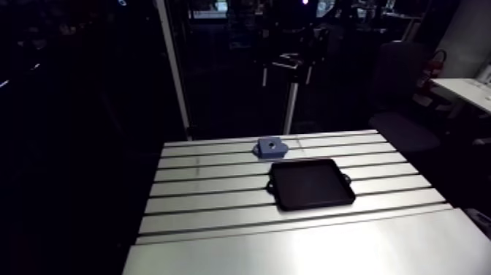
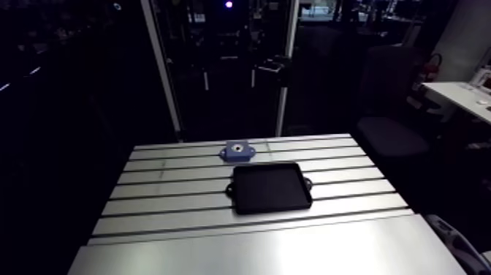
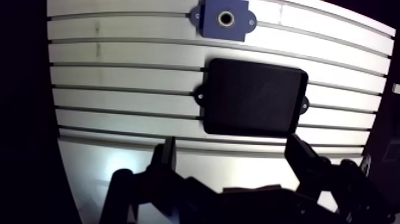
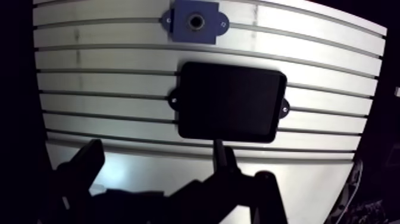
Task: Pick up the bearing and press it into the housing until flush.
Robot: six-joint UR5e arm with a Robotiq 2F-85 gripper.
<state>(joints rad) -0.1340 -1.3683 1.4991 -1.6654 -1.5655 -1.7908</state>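
- The housing (image 3: 225,18) is a flat blue block with two screw ears and a ringed round bore.
- It lies just beyond the black tray (image 3: 253,98), not touching it.
- The gripper (image 3: 231,142) hangs on the tray's opposite side, fingers spread.

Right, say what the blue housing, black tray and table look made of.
The blue housing: matte, even colour, probably plastic. The black tray: dull dark surface, plastic or coated metal, unclear. The table: slotted aluminium, bright metallic sheen.

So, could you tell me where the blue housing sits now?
In the arm view the blue housing sits near the far edge of the table, just beyond the black tray, not touching it.
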